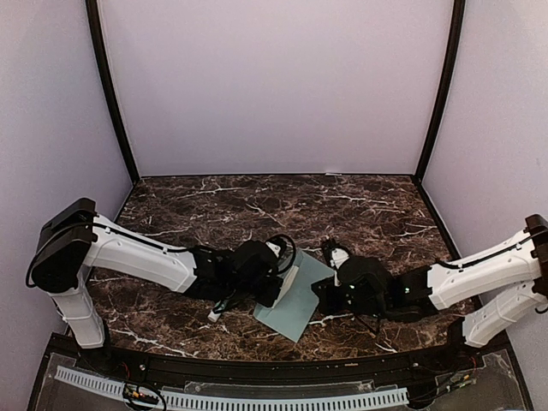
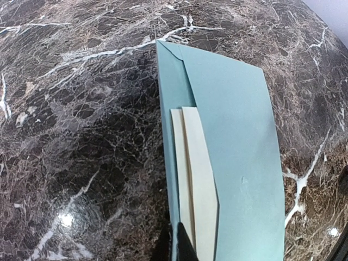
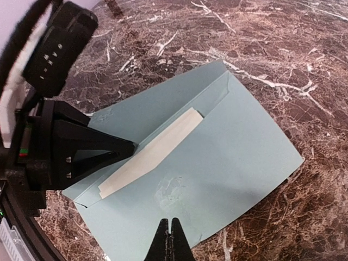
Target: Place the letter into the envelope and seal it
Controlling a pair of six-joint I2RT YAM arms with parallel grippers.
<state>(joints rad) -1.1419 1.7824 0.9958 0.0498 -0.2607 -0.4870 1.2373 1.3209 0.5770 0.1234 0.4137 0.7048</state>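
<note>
Setting: a dark marble-patterned tabletop (image 1: 214,205) enclosed by plain pale walls (image 1: 274,86).

The envelope (image 1: 300,308) is found lying flat near the front edge, between the two arms. Its long axis runs from the near side away and slightly to the right, so one long edge is presented to each arm.

Contents: the letter (image 2: 198,179) is judged to be largely inside the pocket. A narrow cream strip is exposed along the open long edge, the edge on the left arm's side. The flap is not seen closed over it, so sealing is judged not yet done.

The left pincer (image 2: 176,244) is clenched, its tips set beside the middle of the exposed cream strip. Whether paper is nipped between them cannot be told.

The right pincer (image 3: 168,239) is likewise clenched and nothing is seen held. Its tips stand at the opposite long edge of the envelope, and contact with the paper cannot be confirmed.

Governing relation: the exposed strip and the opening lie directly ahead of the left pincer — the nearer arm for pushing the letter home. The right pincer is placed to steady the body.
</note>
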